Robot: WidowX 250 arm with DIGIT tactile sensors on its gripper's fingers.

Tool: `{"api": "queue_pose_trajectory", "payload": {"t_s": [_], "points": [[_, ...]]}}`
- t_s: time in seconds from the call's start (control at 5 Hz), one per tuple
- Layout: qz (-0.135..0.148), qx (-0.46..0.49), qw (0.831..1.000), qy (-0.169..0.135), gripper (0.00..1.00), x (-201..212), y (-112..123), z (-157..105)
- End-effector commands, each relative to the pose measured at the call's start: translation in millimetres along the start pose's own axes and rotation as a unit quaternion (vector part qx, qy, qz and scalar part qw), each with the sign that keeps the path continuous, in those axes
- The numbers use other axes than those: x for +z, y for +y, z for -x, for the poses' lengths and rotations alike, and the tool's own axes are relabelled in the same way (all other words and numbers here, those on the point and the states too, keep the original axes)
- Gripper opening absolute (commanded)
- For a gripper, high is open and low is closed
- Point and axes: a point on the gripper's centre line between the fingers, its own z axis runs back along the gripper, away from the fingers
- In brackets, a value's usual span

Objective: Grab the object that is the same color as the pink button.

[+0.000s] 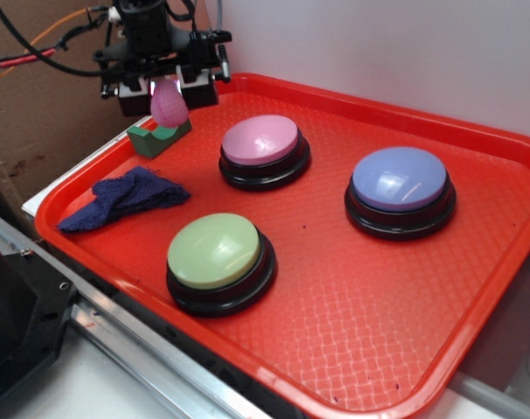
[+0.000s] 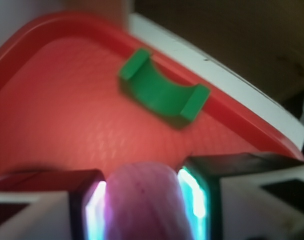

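Ball: the pink ball [image 1: 168, 102] hangs above the tray's 11 o'clock corner, clear of the floor; in the wrist view it [image 2: 141, 200] fills the gap between the two pads.
Pincer: the pincer [image 1: 167, 92] is pressed onto the ball from both sides, one pad [image 2: 94, 210] touching its left flank and the other its right.
Block: a green block [image 1: 158, 134] with a curved hollow on top lies on the tray just under the ball, near the rim; the wrist view shows it [image 2: 164, 90] at 12 o'clock from the ball.
Pink button: the pink button [image 1: 264, 150] stands at 4 o'clock from the ball, apart from it.
Cloth: a blue cloth [image 1: 125, 197] lies crumpled at 7 o'clock from the block.
Other buttons: a green button [image 1: 219, 260] sits near the front rim, a lilac button [image 1: 400, 189] at the right.
Tray: the red tray [image 1: 404, 332] carries the block, the cloth and the buttons.
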Motion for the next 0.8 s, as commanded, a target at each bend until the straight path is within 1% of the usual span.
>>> {"api": "queue_pose_trajectory", "payload": {"t_s": [0.0,0.2,0.4,0.6], "points": [[0.124,-0.158,0.979,0.034,0.08,72.7,-7.4,18.4],[0.145,-0.188,0.970,0.055,0.08,90.6,-7.2,24.8],[0.137,-0.198,0.969,0.053,0.06,91.2,-8.1,29.2],[0.116,-0.191,0.973,0.050,0.00,85.4,-8.2,24.5]]}}
